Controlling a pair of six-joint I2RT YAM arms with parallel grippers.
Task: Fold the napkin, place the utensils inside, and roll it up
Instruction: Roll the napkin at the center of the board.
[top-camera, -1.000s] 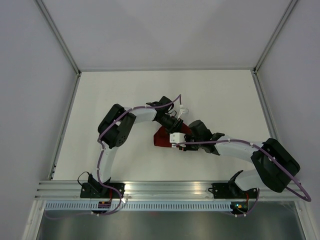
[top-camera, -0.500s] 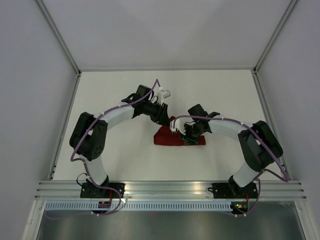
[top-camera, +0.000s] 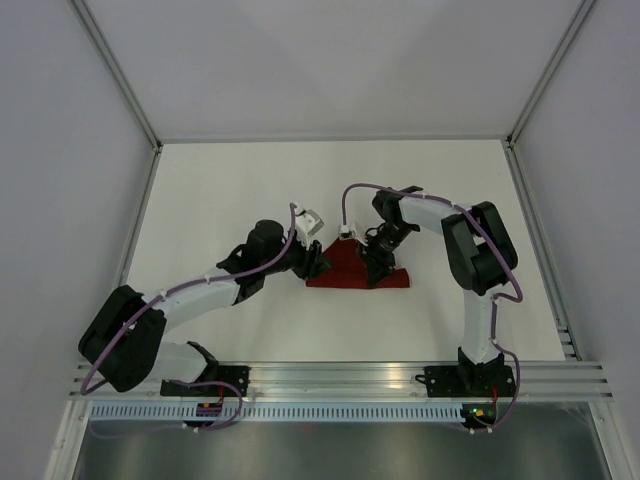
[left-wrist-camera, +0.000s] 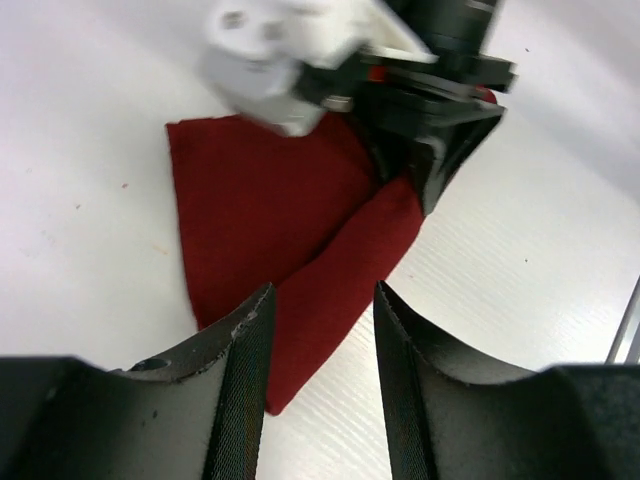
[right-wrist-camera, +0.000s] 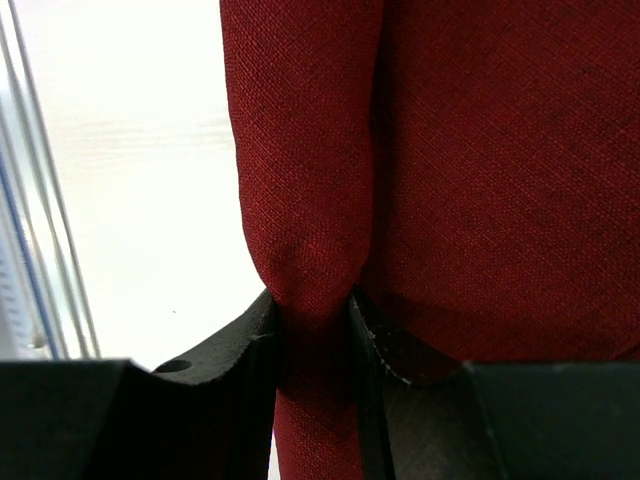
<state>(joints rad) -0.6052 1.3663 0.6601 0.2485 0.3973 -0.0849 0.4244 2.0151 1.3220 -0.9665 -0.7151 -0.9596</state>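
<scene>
thin dark red cloth napkin (top-camera: 338, 271) lies folded mid-table on the white table (top-camera: 220, 190); right gripper (right-wrist-camera: 312, 305) toward its 3 o'clock side, jaws clamped on a rolled fold. left gripper (left-wrist-camera: 320, 300) at its 9 o'clock end; jaws apart.

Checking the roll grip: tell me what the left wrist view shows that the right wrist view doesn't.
Left wrist only: the open left gripper, the right gripper from outside, and the napkin's flat part with its edges. Right wrist only: a close-up of the fold pinched in the right gripper, and a metal rail. Both: the maroon napkin on the white table.
</scene>
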